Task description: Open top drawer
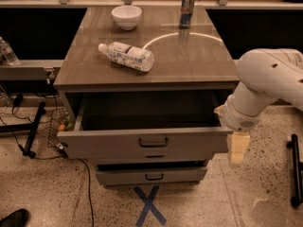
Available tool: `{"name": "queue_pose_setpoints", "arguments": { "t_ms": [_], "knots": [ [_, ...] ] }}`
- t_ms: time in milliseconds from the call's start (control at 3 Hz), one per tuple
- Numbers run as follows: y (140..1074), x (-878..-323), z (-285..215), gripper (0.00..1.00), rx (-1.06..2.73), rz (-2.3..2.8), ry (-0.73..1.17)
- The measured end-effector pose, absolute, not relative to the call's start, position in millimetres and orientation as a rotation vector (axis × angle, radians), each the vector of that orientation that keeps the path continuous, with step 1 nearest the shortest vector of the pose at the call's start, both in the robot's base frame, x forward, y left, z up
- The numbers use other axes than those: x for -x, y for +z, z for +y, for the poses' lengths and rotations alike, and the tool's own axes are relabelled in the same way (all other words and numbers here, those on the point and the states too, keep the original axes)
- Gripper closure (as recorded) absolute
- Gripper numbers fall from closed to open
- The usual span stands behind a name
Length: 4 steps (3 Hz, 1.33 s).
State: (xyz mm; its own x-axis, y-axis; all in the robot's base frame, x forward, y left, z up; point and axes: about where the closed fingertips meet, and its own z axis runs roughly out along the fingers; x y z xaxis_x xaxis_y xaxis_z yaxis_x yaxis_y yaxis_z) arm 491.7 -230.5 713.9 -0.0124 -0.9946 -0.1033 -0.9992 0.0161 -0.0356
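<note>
Gripper (238, 148) hangs below the white wrist, pointing down, just off the right end of the top drawer's front and well above the floor. Only a cream-coloured block of it shows from here, but it is wide open. It holds nothing that I can see. I cannot tell whether it touches the drawer front or hangs just beside it.

The arm (265, 86) comes in from the right edge, with its thick white link bent down toward the drawer's right corner.

The top drawer (109, 143) stands open, pulled well out from under the worktop. Its grey front faces me with a dark loop handle (153, 142) at centre. The inside of the box is dark and I cannot make out any contents.

Below it, a narrower lower drawer (123, 176) stands slightly open, with a smaller handle (154, 176).

On the worktop (189, 65) a clear water bottle (126, 56) lies on its side toward the left. A white bowl (126, 17) stands at the back left and a drink can (187, 4) stands upright at the back right. All three are well apart.

On the speckled floor there is a blue tape X (149, 205) in front of the cabinet and a black cable (87, 188) to the left. A dark shoe (13, 218) sits at the bottom left corner and a black stand (296, 169) at the far right.
</note>
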Motion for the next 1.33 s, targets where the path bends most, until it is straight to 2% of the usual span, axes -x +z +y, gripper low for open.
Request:
{"name": "queue_pose_setpoints", "arguments": {
  "t_ms": [333,1000,1333],
  "knots": [
    [691.8,-493.7,-218.7,0.25,2.126,2.157,0.146],
    [682.5,-482.5,-227.1,0.87,2.107,2.195,0.185],
    [685.4,-477.6,-234.3,0.97,2.103,2.217,0.176]
  ]
}}
